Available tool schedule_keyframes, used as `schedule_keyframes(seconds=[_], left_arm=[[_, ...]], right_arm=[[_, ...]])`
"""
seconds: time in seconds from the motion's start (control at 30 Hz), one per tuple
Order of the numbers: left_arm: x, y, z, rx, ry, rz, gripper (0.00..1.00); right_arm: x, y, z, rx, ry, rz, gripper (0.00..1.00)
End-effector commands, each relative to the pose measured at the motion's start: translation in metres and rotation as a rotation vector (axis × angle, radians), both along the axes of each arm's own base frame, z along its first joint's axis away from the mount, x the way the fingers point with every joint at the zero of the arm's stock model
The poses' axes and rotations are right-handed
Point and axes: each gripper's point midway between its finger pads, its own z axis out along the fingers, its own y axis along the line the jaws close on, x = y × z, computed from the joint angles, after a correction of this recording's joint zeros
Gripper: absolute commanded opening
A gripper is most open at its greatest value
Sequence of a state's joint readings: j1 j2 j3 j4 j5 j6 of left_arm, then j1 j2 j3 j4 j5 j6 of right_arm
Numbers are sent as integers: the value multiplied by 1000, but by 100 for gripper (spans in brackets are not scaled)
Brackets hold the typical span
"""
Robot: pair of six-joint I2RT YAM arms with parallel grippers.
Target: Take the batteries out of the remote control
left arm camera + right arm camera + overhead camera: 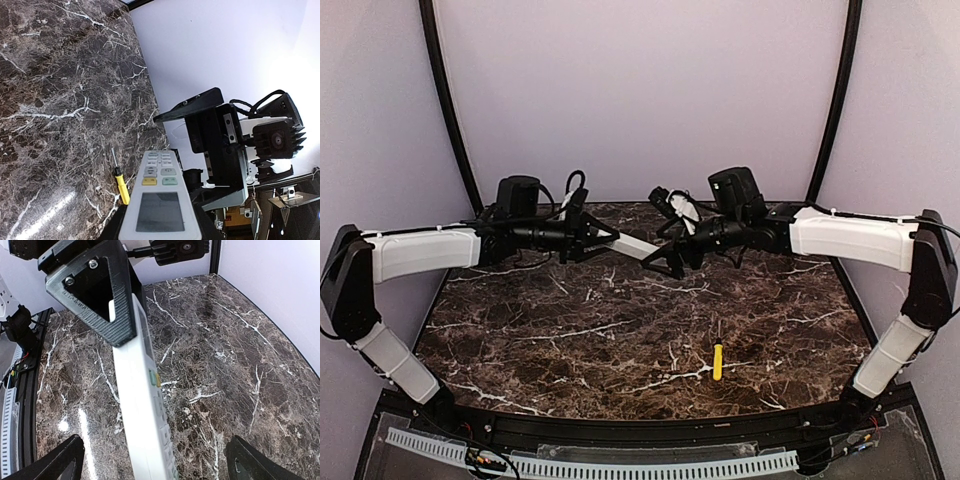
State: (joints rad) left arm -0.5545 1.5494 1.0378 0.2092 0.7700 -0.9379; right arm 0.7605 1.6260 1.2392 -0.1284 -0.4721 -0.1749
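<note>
Left fingers (pixel 122 315) clamp the white remote control (pixel 140 410) up over the table (pixel 570 340), right fingers (pixel 55 462) spread wide either side of its button end, seemingly not touching, screwdriver (pixel 717 360) lying below.

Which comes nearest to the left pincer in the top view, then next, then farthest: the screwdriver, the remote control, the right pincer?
1. The remote control: gripped in the left pincer itself, sticking out toward the middle.
2. The right pincer: open around the remote's far end, at the middle back.
3. The screwdriver: lying on the table at the front right, apart from both arms.
</note>
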Motion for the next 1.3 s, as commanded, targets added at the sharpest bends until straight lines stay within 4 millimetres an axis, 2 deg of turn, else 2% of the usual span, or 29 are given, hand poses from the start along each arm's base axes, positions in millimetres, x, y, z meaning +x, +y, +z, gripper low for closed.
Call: schedule_keyframes(seconds=[0.0,0.13,0.33,0.4,0.53,0.63,0.67,0.77,0.83,1.07,1.13,1.2,1.27], left_arm=[[-10,1,24,-67,-6,-13,0],[-12,0,29,-92,8,-19,0],[-14,-1,34,-128,31,-29,0],[-15,0,36,-134,32,-32,0],[-16,2,39,-141,33,-36,1],[-17,3,43,-154,30,-37,0],[-17,3,44,-156,30,-38,0],[-17,4,45,-165,31,-39,0],[-17,5,45,-174,35,-37,0],[-17,6,46,-199,33,-43,1],[-16,6,44,-190,32,-40,6],[-14,8,39,-166,13,-29,16],[-11,11,32,-132,-4,-15,33]], right_arm=[[3,4,8,38,-59,-9,96],[-1,8,9,56,-57,28,87],[-9,13,8,70,-57,89,62],[-9,13,7,69,-66,93,61],[-6,12,5,57,-87,90,66],[-6,13,3,56,-91,97,63],[-6,13,3,57,-90,100,59],[-10,13,1,62,-79,114,36],[-10,15,7,85,-99,116,29],[-12,15,8,95,-94,121,13],[-12,14,7,94,-76,116,6],[-13,13,5,92,-50,114,0],[-13,10,3,90,-19,106,0]])
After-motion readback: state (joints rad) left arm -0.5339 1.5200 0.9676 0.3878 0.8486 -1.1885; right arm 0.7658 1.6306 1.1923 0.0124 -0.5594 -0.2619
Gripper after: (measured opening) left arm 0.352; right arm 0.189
